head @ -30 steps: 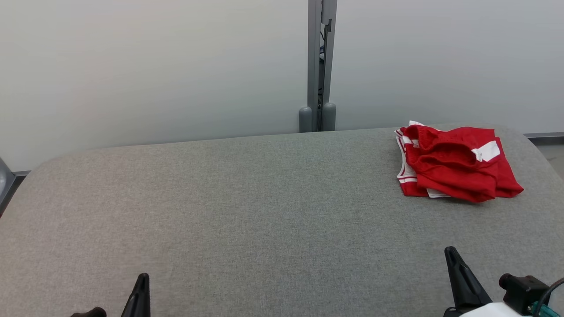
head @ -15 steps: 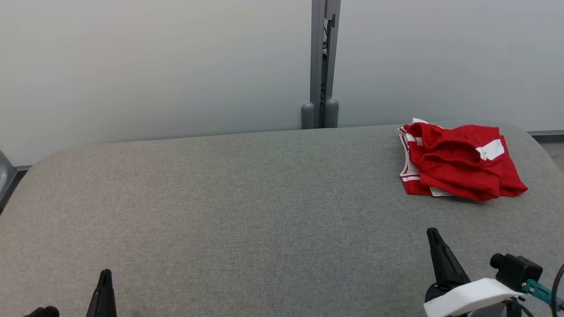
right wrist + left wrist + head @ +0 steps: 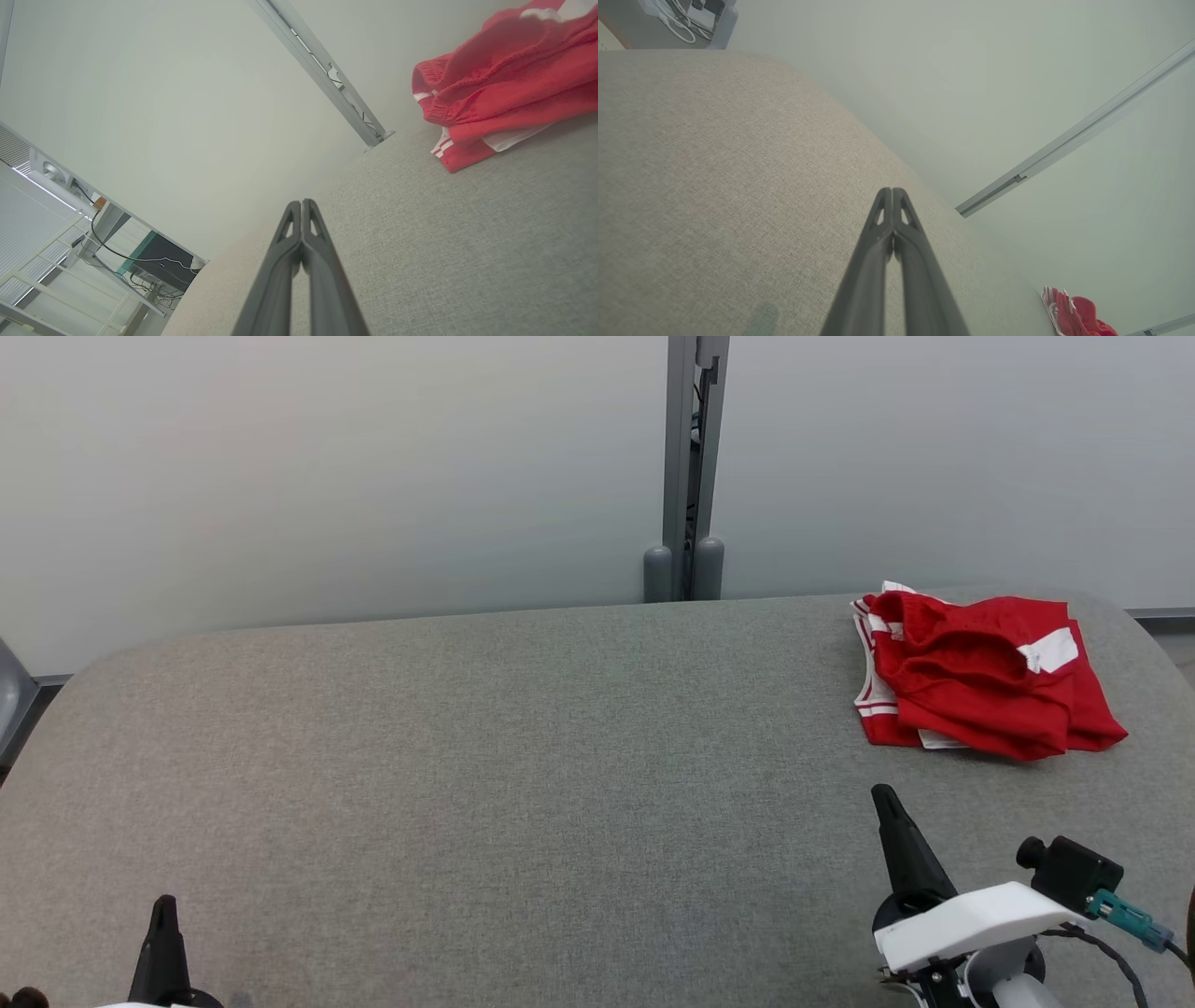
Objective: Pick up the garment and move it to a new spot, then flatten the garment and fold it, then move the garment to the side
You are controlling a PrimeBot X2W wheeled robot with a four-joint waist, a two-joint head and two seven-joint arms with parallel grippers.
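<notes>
Crumpled red-and-white fabric garment lies ahead of right fingers, apart.
Fully closed and empty: left fingers and right fingers, over grey fabric counter.

Pale partition wall, grey post

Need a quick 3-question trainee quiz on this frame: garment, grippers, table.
1. True or false: the right gripper is holding the red garment.
2. Where on the grey padded table does the garment lie? A near left; B centre; C far right.
3. Fill in: the left gripper and the right gripper are both ____ (open/shut).
Key: 1 false; 2 C; 3 shut.
</notes>
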